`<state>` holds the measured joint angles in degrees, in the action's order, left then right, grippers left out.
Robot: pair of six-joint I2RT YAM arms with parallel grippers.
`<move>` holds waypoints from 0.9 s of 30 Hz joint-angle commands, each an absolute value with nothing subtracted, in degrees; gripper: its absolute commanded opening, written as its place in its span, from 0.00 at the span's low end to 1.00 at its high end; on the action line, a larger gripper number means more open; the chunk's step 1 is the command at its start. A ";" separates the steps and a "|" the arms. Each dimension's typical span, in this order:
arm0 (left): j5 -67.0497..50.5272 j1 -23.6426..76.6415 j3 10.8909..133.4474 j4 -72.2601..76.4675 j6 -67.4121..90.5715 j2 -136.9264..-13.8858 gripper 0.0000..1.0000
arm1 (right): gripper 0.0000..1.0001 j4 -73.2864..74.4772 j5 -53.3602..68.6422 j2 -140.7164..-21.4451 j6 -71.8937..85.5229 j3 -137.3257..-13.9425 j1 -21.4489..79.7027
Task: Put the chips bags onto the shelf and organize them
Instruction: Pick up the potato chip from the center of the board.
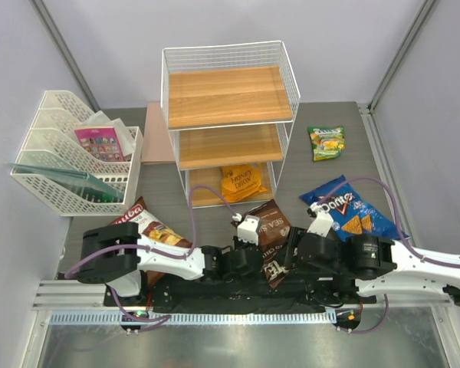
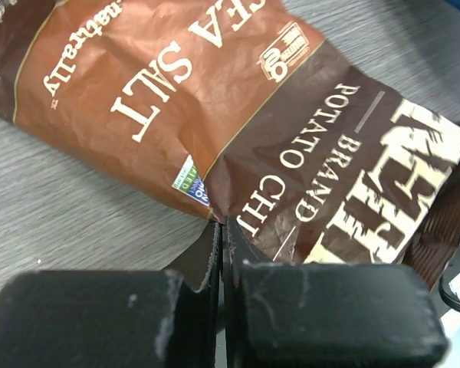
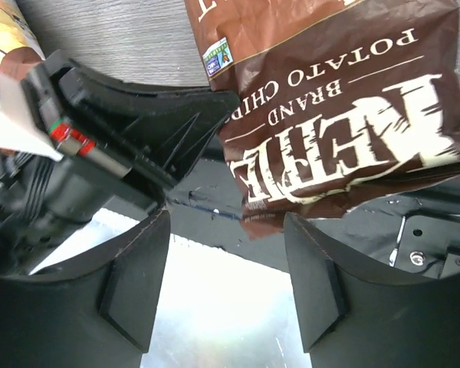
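At the tabletop's (image 1: 322, 172) near edge, left gripper (image 2: 221, 226) pinches the Sea Salt bag (image 2: 215, 84) by its rim; right gripper (image 3: 226, 222) gapes just short of it.

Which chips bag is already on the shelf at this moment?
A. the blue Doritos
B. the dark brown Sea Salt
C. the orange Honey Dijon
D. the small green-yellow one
C: the orange Honey Dijon bag lies on the bottom board of the shelf, while the Doritos bag, the green-yellow bag and the Sea Salt bag are all outside it.
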<state>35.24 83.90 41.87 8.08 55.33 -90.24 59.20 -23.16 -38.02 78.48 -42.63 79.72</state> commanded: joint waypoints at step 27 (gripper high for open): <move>33.84 82.09 41.31 10.81 58.27 -87.89 0.00 | 0.76 53.88 -22.67 -31.12 93.24 -24.53 79.98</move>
